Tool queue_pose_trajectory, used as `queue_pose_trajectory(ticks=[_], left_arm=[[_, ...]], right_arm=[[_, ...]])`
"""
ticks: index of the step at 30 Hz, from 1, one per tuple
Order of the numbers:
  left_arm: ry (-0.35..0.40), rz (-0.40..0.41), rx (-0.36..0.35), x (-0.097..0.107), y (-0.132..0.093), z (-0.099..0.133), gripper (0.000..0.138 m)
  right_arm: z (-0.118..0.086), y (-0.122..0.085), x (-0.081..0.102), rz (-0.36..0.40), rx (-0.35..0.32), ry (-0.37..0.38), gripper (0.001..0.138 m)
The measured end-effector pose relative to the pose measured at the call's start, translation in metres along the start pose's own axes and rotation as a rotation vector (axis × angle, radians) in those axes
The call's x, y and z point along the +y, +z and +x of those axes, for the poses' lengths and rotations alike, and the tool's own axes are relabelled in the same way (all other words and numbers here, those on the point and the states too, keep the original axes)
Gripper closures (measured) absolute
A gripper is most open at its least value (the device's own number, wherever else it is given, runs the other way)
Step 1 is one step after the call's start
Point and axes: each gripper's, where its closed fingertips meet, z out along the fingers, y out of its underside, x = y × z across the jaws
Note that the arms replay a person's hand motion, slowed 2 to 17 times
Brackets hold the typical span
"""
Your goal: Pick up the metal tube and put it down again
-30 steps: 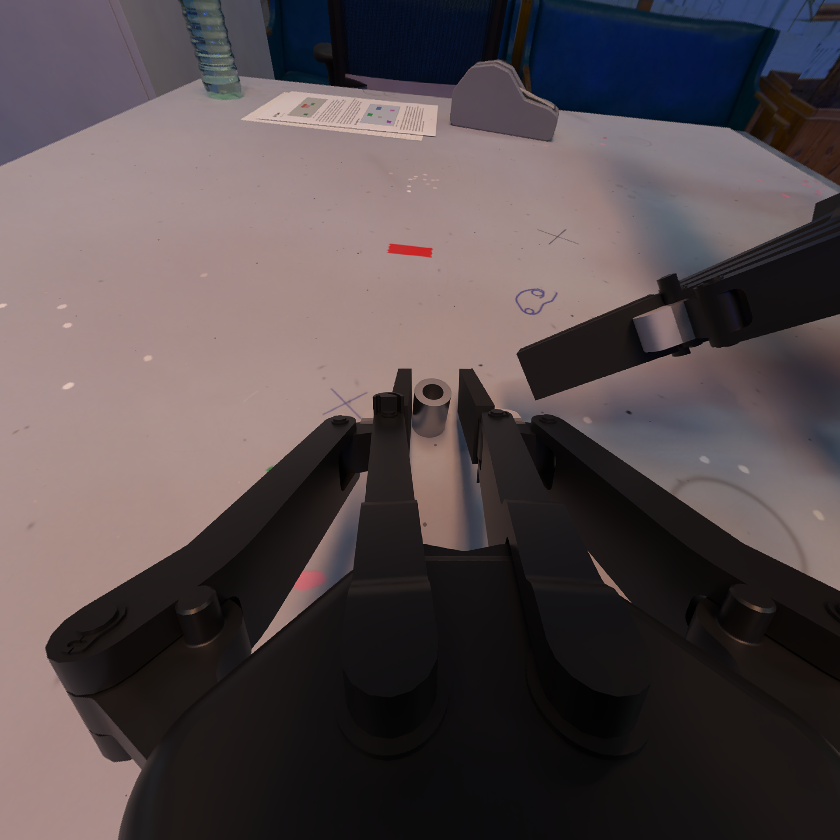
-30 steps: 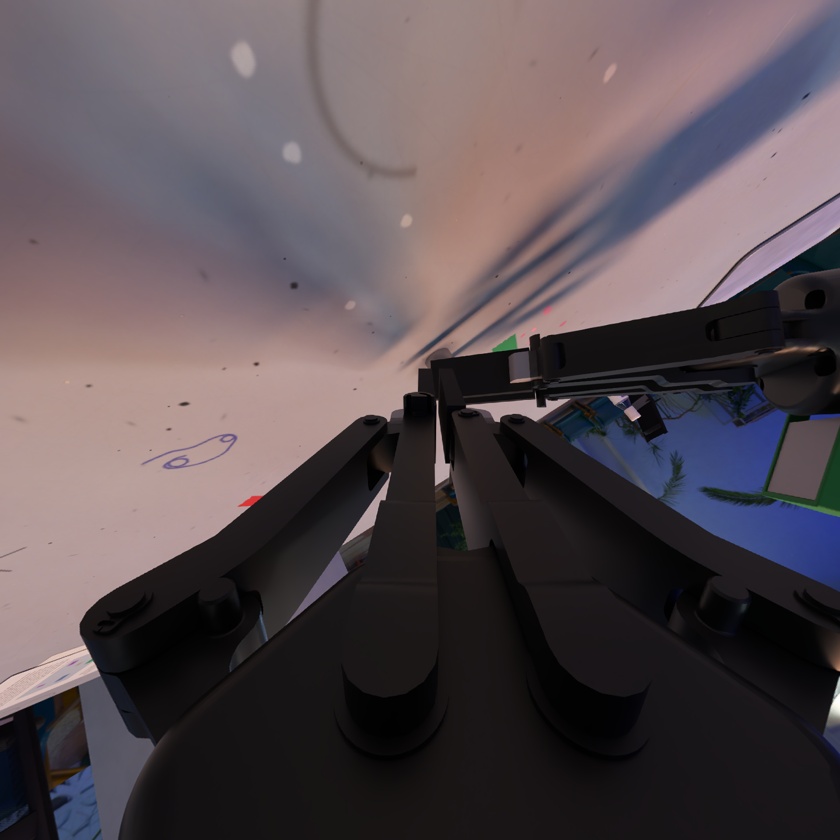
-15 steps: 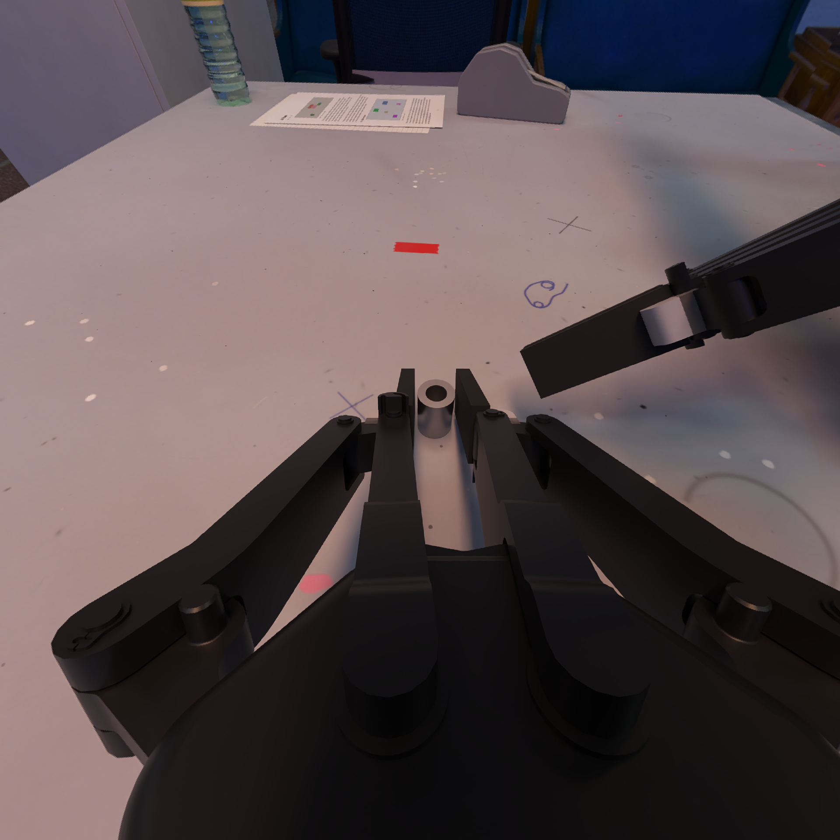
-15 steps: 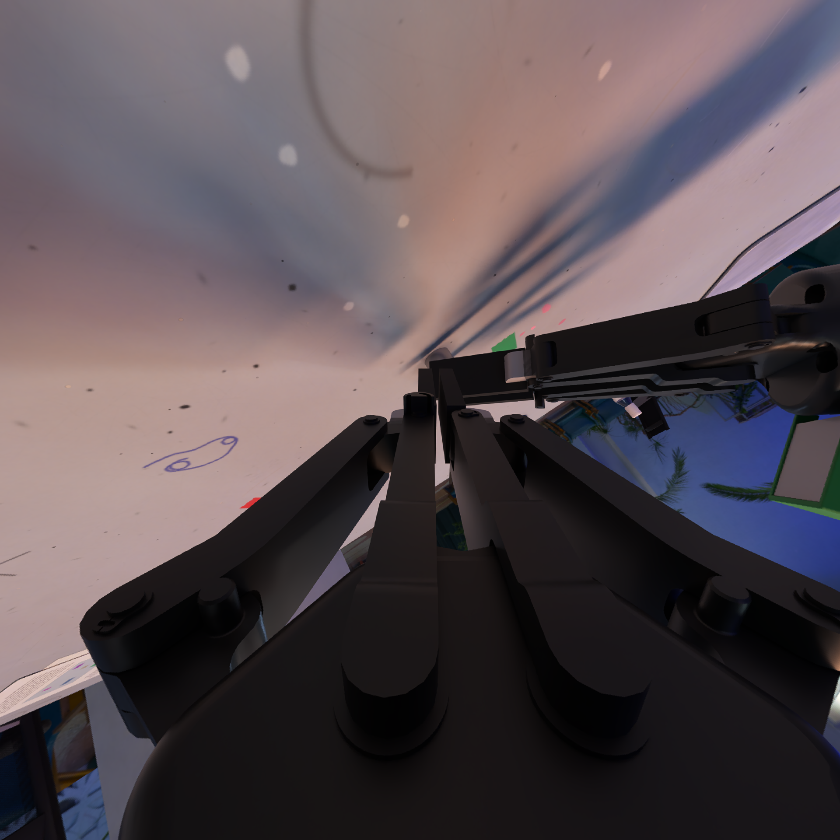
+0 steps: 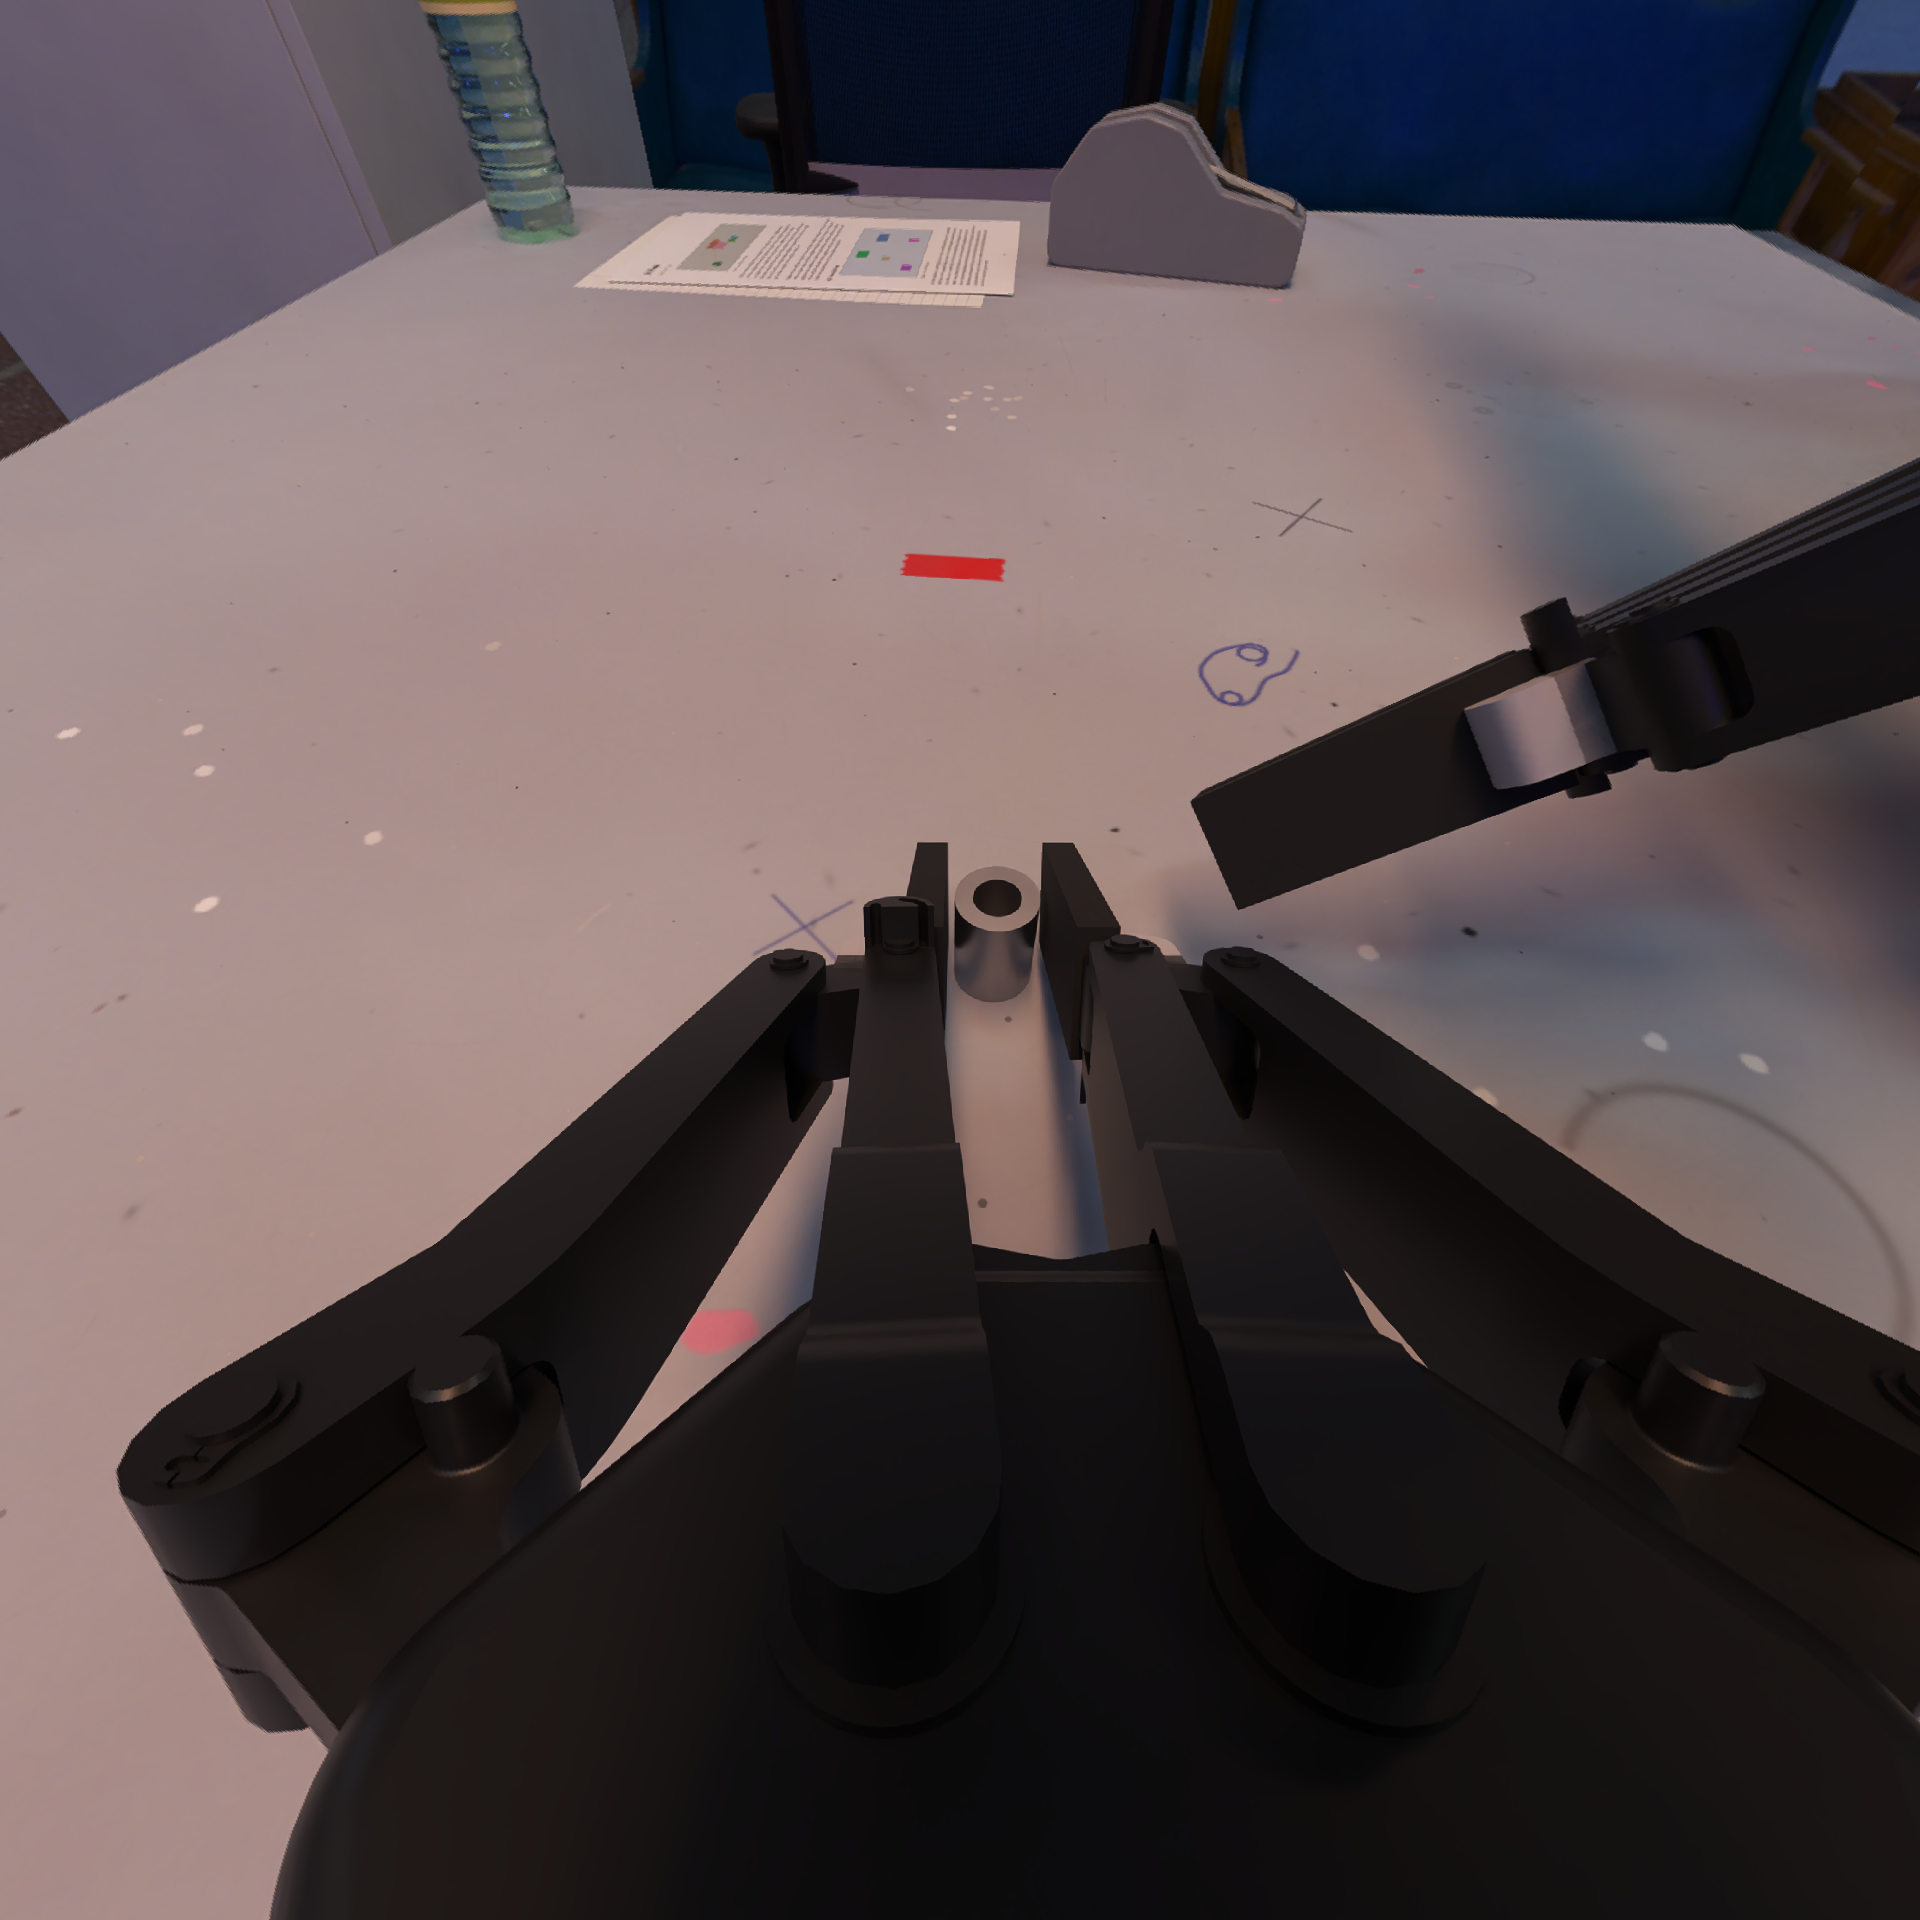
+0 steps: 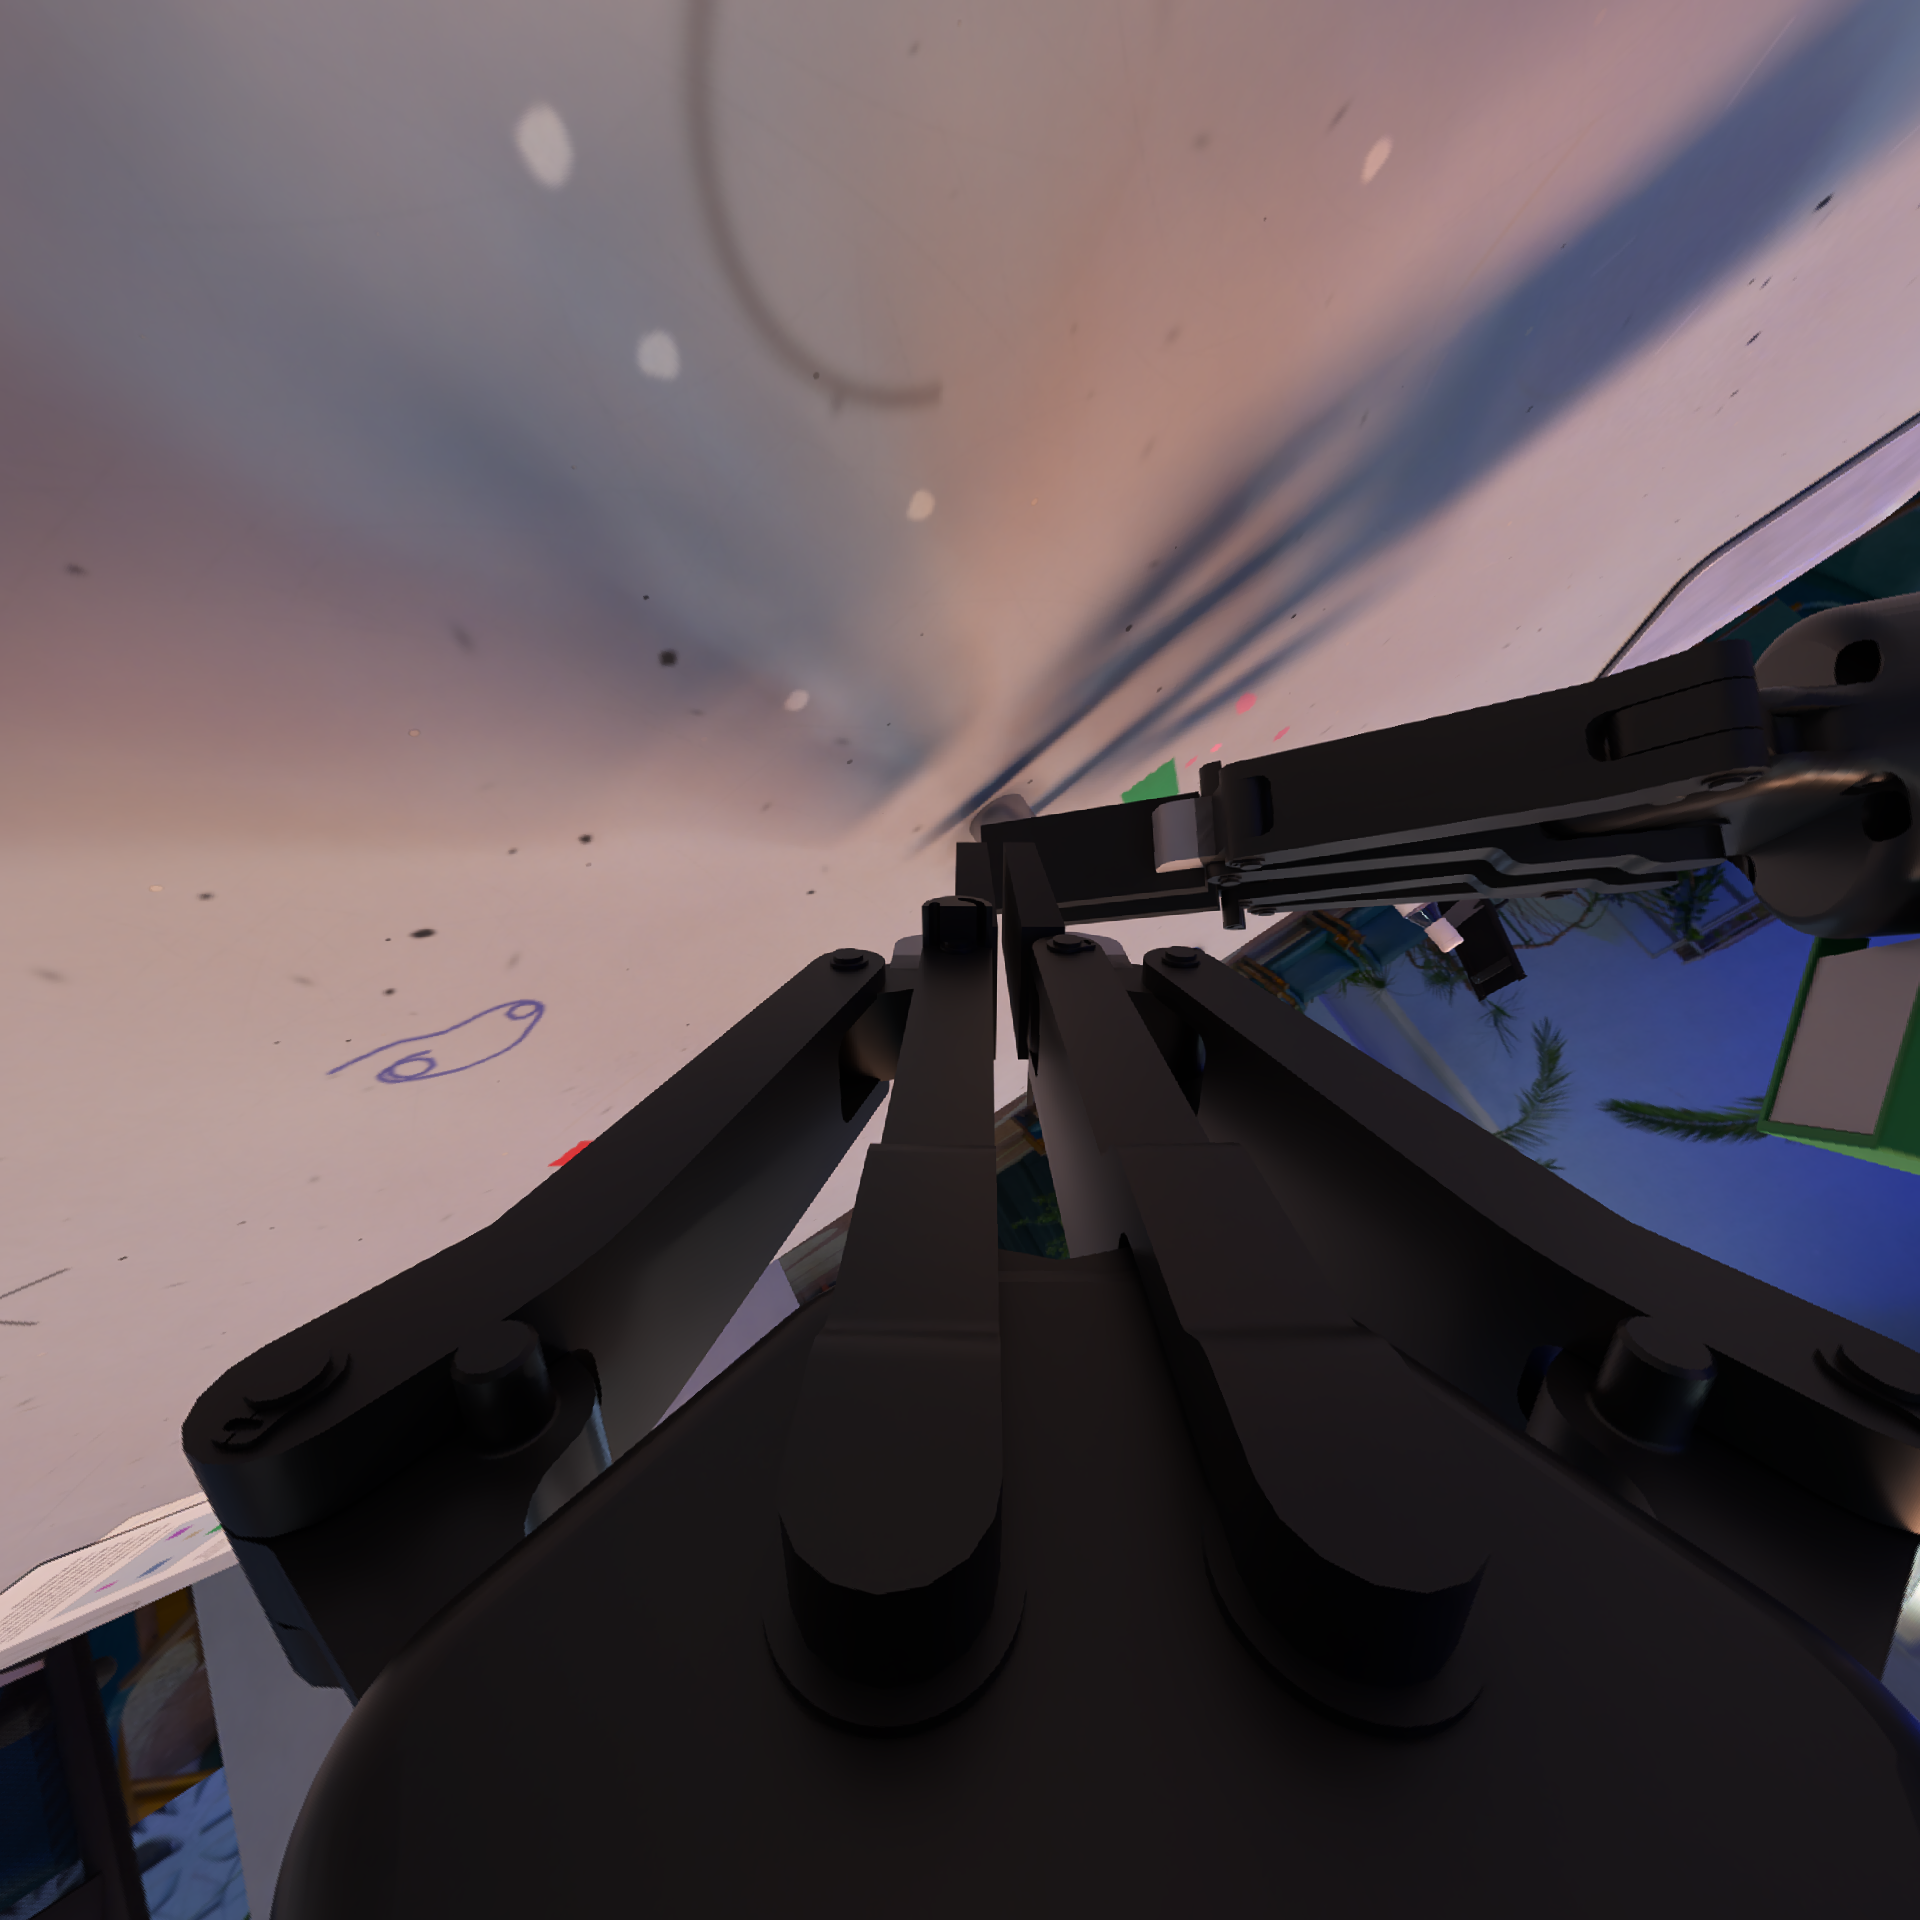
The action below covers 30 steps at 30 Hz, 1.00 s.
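The left gripper (image 5: 995, 894) has its fingers (image 5: 928, 883) open around the upright metal tube (image 5: 995, 940), which stands on the grey bench (image 5: 520, 623). The right gripper (image 6: 995, 883) hangs nearby, its fingers (image 6: 1023, 894) pressed together, holding nothing.
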Motion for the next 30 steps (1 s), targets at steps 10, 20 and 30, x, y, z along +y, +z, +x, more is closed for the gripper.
queue_pose_trajectory(ticks=[10, 20, 30], left_arm=[[0.021, -0.008, -0.016, 0.0, 0.0005, -0.0006, 0.115], [0.037, -0.011, -0.028, 0.0001, 0.0008, -0.001, 0.116], [0.031, -0.01, -0.025, 0.0, 0.0006, -0.0011, 0.116]], right_arm=[[0.0006, -0.0018, 0.001, 0.003, 0.003, 0.01, 0.135], [0.0014, -0.0036, 0.0006, 0.009, 0.006, 0.025, 0.135], [0.0024, -0.0021, 0.0005, 0.007, 0.012, 0.037, 0.135]])
